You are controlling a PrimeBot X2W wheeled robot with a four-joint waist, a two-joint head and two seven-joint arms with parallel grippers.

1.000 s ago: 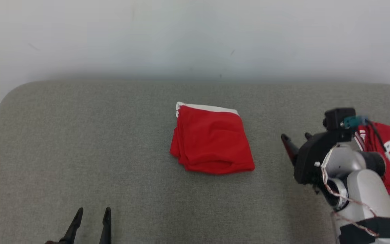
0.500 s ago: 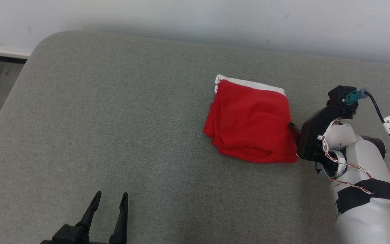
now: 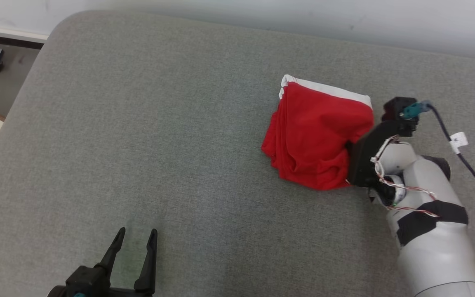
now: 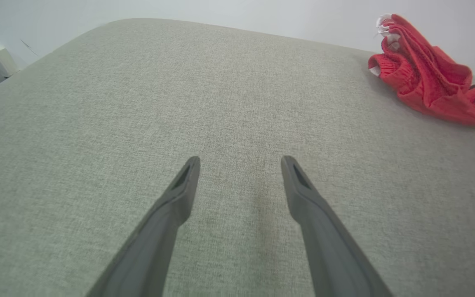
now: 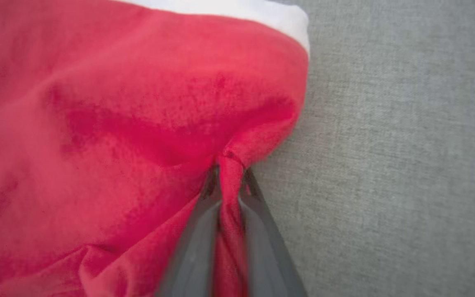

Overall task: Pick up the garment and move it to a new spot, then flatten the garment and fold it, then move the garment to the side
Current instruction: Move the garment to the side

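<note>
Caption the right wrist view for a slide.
Right gripper pinches a fold of the red, white-trimmed cloth garment on a grey woven surface.

We see the broad grey padded surface (image 3: 159,144) covered in a coarse woven cloth, matt and faintly flecked, its weave plain to read in both wrist views. The red cloth garment (image 3: 316,140) looks to us like a soft fine knit, matt and slightly fuzzy up close, with a smooth white cloth band (image 3: 328,89) along one edge. The long dark fingers (image 4: 171,206) of the left gripper (image 3: 137,231) seem smooth matt plastic, and the right arm's pale forearm shell (image 3: 439,255) hard plastic with a low sheen, wrapped by a dull black band (image 3: 431,216).
</note>
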